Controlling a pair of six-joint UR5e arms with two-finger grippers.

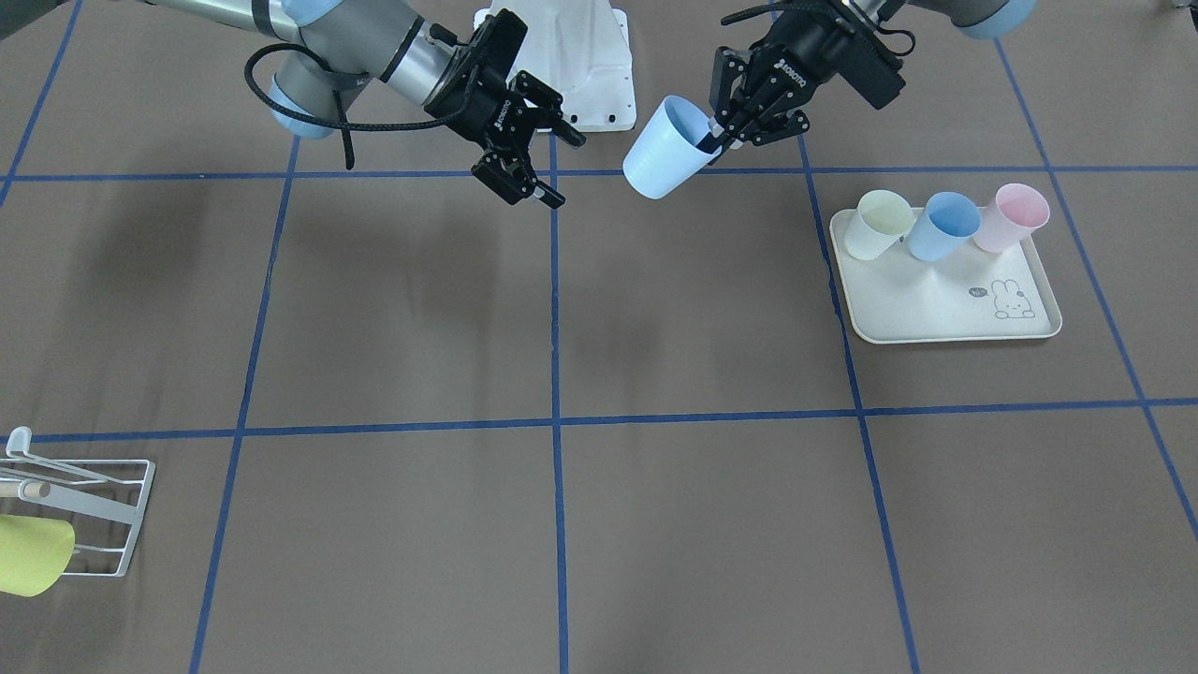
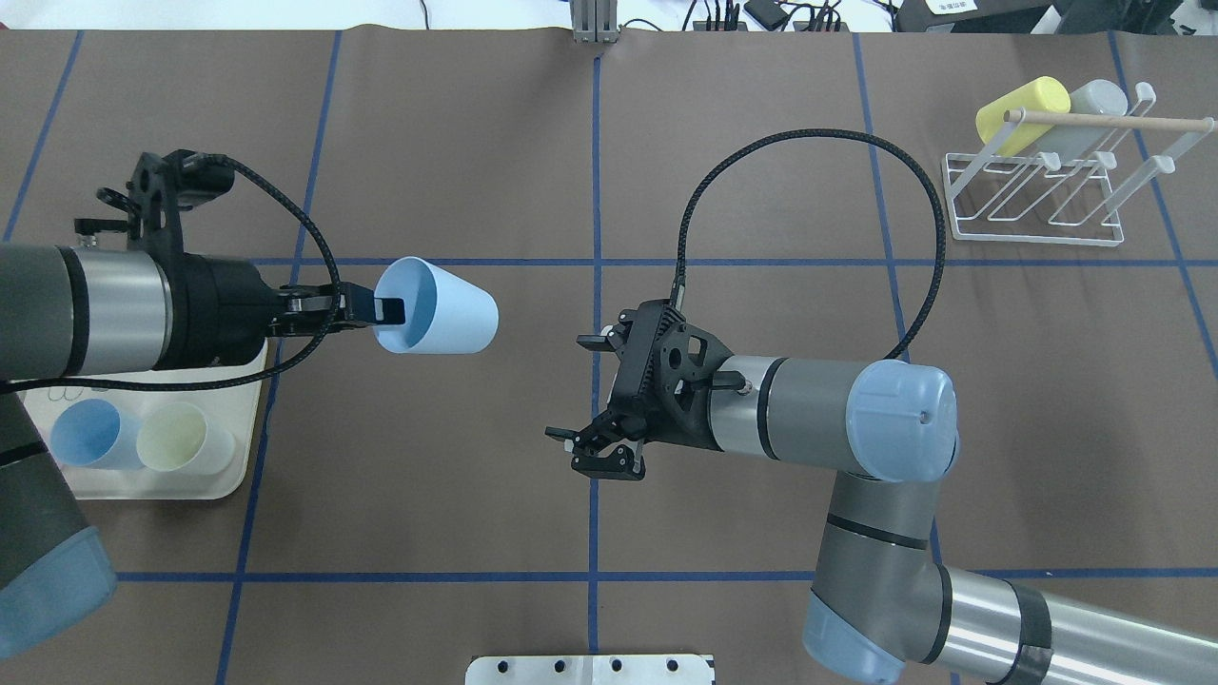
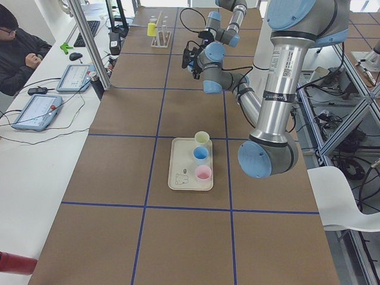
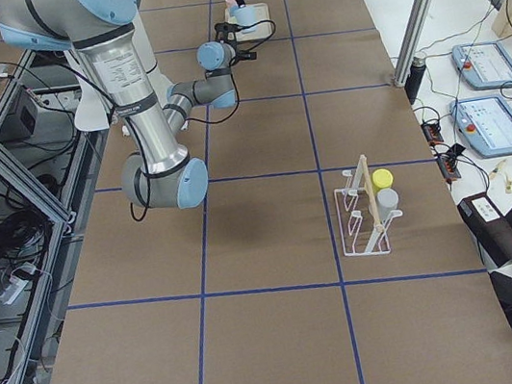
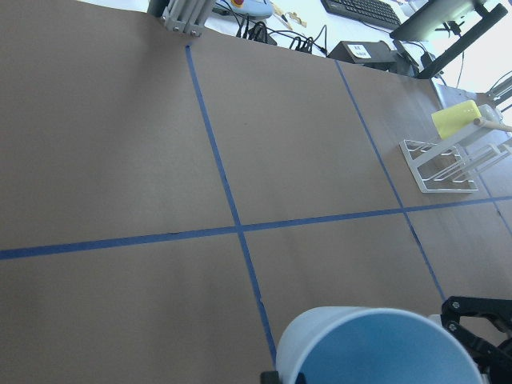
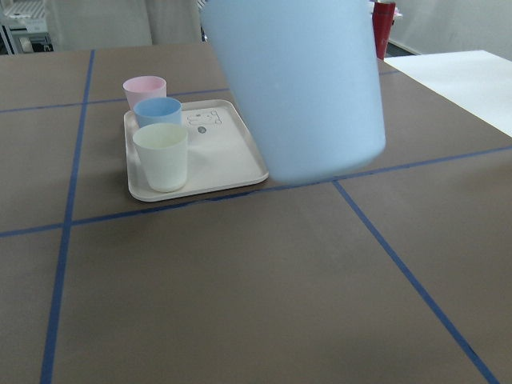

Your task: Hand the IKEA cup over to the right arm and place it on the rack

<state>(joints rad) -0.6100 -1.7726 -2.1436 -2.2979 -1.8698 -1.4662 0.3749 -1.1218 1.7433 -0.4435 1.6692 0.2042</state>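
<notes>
filling the top of the right wrist view, the pale blue cup [image 6: 296,88] hangs in the air with its base toward that camera. the left gripper [image 2: 385,309] holds it by the rim, one finger inside the mouth and the other outside, jaws clenched on the wall. the pale blue cup lies on its side above the brown table [image 2: 761,143], clear of the surface, its base pointing toward the right gripper [image 1: 562,168]. that gripper faces it from near the table's centre line with its jaws spread wide, grasping nothing, and a clear gap lies between its fingers and the cup's base.

on the robot's right, toward the far edge of the table, stands the white wire rack [image 2: 1032,224], well apart from both grippers. a yellow cup [image 2: 1023,114] and a grey cup [image 2: 1094,100] lie tilted on its prongs, and a wooden rod [image 2: 1104,121] runs across its top.

on the robot's left sits a cream tray [image 1: 936,318] with a rabbit drawing [image 1: 1009,301]. three cups stand in a row along one edge of it: a cream cup [image 1: 880,225], a mid-blue cup [image 1: 941,227] and a pink cup [image 1: 1009,217].
</notes>
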